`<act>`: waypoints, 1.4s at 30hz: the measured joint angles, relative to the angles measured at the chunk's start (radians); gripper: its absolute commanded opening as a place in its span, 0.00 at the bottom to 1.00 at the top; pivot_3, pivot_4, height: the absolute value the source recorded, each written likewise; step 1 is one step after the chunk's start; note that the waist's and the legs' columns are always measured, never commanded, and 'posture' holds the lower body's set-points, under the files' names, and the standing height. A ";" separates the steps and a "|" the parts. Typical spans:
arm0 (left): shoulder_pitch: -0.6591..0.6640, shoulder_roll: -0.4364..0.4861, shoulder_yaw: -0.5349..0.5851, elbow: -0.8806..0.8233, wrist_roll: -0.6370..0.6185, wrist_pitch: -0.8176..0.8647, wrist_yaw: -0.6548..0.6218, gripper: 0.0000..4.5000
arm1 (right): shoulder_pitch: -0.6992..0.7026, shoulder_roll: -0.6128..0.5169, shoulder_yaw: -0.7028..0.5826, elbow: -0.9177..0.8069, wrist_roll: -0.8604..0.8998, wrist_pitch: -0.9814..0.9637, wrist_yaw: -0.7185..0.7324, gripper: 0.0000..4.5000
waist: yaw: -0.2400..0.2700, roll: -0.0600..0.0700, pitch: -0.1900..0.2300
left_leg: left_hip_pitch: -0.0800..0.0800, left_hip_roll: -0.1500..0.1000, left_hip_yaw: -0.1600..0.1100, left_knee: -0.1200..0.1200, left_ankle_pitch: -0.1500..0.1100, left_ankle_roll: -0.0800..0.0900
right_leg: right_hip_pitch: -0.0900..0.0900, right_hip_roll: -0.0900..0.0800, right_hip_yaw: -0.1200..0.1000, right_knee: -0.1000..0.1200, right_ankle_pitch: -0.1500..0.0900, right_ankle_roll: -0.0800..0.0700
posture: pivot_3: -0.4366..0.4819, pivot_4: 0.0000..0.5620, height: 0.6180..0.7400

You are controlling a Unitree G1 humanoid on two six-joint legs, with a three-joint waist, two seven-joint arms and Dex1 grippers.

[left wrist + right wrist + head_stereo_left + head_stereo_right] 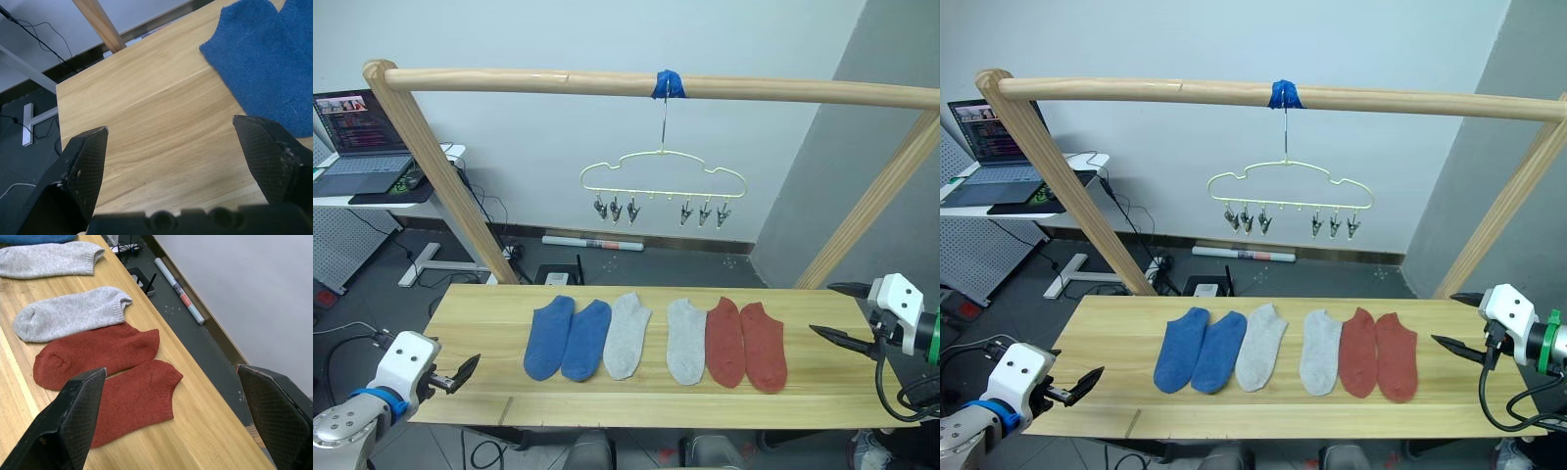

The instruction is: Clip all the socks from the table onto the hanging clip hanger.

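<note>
Six socks lie side by side on the table [480, 304]: two blue socks [548, 338] [586, 340], two light grey socks [626, 335] [685, 340], two rust red socks [724, 341] [763, 346]. Above and behind them the pale yellow clip hanger [663, 176] hangs by its hook from the pole, and its metal clips [615, 209] hold nothing. At the table's front left corner, my left gripper [460, 374] is open and stands left of the blue socks [264, 73]. My right gripper [822, 309] is open over the table's right end, facing the red socks [98, 357].
A round wooden pole frame [607, 83] spans the table, its slanted legs [445, 176] standing at both back corners. A laptop [357, 137] sits on a white desk at the far left. A long tube [592, 243] and cables lie on the floor behind.
</note>
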 measured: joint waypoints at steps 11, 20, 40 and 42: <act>-0.003 0.000 0.002 0.003 0.008 -0.036 -0.010 1.00 | 0.002 0.002 0.000 0.024 -0.003 -0.023 0.004 0.99 | 0.000 0.000 -0.003 | 0.000 0.000 0.000 0.000 0.000 0.000 | 0.001 0.000 0.000 0.001 0.000 0.000 | 0.49 0.07 1.00; 0.001 -0.025 0.018 0.005 -0.018 -0.105 -0.035 1.00 | 0.032 0.003 0.000 0.021 -0.003 -0.037 -0.001 0.99 | 0.000 0.000 -0.002 | 0.000 0.000 0.001 0.000 0.000 0.000 | 0.001 0.000 0.000 0.001 0.000 0.000 | 0.47 0.12 1.00; -0.283 -0.256 -0.121 -0.245 -0.062 0.083 0.116 1.00 | 0.185 0.141 -0.069 -0.481 0.162 0.309 -0.236 0.99 | -0.005 -0.002 0.071 | -0.004 0.001 -0.002 0.002 0.000 0.000 | 0.000 0.002 0.000 0.001 0.001 0.002 | 0.34 0.39 1.00; -0.350 -0.277 -0.133 -0.262 -0.067 0.099 0.142 1.00 | 0.172 0.171 -0.060 -0.601 0.201 0.398 -0.308 0.99 | -0.012 -0.001 0.084 | -0.009 0.001 -0.003 0.002 0.000 0.000 | -0.003 0.003 0.000 0.001 0.004 0.007 | 0.33 0.42 1.00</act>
